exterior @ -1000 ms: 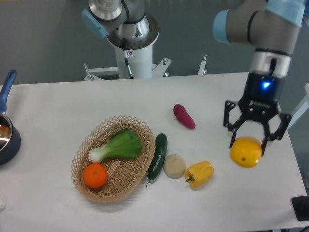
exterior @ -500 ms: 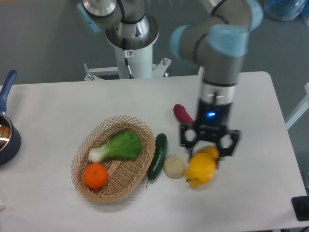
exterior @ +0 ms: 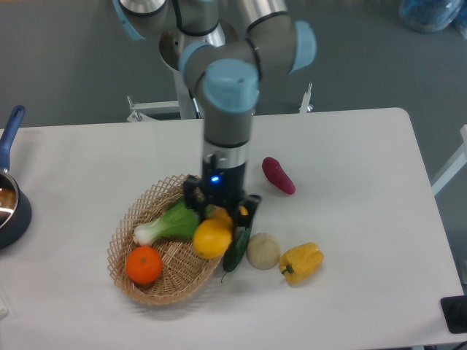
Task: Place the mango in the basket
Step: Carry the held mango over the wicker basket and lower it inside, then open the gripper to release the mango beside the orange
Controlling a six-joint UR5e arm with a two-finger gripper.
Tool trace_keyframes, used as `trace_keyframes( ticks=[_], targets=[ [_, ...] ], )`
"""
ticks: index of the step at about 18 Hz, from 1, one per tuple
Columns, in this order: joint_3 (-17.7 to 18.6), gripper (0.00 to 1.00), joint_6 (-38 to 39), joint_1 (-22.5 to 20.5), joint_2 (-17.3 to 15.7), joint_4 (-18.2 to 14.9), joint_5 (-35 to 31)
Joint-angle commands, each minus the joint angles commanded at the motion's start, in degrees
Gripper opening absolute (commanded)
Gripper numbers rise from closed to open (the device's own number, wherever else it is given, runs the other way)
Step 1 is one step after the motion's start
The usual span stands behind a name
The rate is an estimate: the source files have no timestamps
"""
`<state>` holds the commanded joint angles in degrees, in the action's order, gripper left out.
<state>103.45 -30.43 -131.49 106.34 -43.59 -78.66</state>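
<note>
White table (exterior: 365, 292), gripper (exterior: 217, 219) holding mango (exterior: 211, 238) over basket (exterior: 139, 284)

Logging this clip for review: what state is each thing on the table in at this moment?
gripper: shut on the mango, over the basket's right side.
mango: held, not yet released.
basket: upright, holding the bok choy and orange.
bok choy: lying in the basket.
orange: resting in the basket.
cucumber: lying beside the basket, partly hidden.

The mango (exterior: 211, 238) is yellow-orange. The basket (exterior: 142, 283) is tan woven straw with a lacy rim, holding an orange (exterior: 144, 265) and a green-and-white leafy vegetable (exterior: 174, 222). The cucumber (exterior: 236, 248) is dark green, the pepper (exterior: 301, 262) yellow, the sweet potato (exterior: 279, 176) purple-red.
</note>
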Motion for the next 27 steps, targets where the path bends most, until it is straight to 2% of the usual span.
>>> trace_keyframes(
  ticks=[3,9,15,19,24,27],
  targets=[
    [0.3,0.30,3.7,1.1,1.3,0.1,0.0],
    [0.6,0.30,3.4,1.8,3.3,0.2,-0.4],
    [-1.7,0.32,3.0,2.3,7.4,0.4,-0.6],
    [-1.2,0.35,2.2,2.8,8.1,0.4,-0.7],
    [-1.8,0.50,1.0,2.9,9.1,0.4,-2.2],
    [-1.8,0.73,0.6,2.9,9.0,0.4,-2.3]
  ],
)
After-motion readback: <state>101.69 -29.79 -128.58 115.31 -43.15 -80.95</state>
